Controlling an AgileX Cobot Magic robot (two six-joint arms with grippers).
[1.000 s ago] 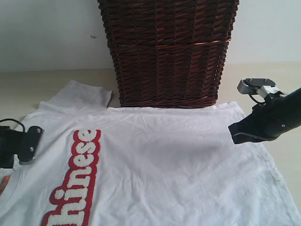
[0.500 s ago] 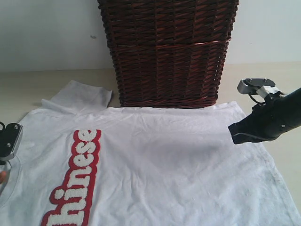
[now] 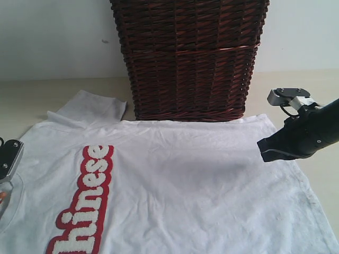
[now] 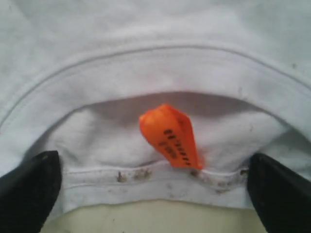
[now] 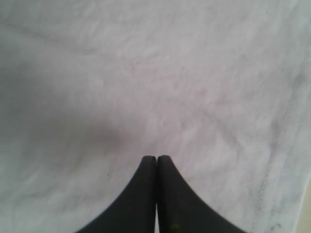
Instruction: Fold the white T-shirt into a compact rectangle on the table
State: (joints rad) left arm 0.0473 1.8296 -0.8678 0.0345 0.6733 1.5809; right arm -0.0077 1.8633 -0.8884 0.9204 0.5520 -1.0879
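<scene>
- In the outside view, we see the soft white cotton T-shirt point(image 3: 201, 180) lying flat and face up on the smooth pale cream table point(image 3: 32, 95). It is just in front of the tall dark brown wicker basket point(image 3: 190, 58). Its red patch with fuzzy white letters point(image 3: 87, 196) shows.
- A second ago the black and silver wrist of the left arm point(image 3: 9, 157) sat over the shirt's shoulder. Now it has slid back to the very edge of the view, by the neck. The right gripper point(image 3: 264, 151) has not moved, and neither has the shirt.
- In the left wrist view, we see the left gripper point(image 4: 154, 194) with its jaws spread wide, one black tip on each side, holding nothing. Between them lies the back of the ribbed neck band point(image 4: 146, 63). A small orange cloth label point(image 4: 170, 136) sticks up there. A bit of table shows past the shirt's edge.
- In the right wrist view, we see the right gripper's two black tips pressed together with nothing between them. They are over plain white cloth near a stitched edge. We cannot tell if they touch it.
- We think no fold is made yet. The left gripper looks lined up to grab the neck, so the folding is only about to begin.
</scene>
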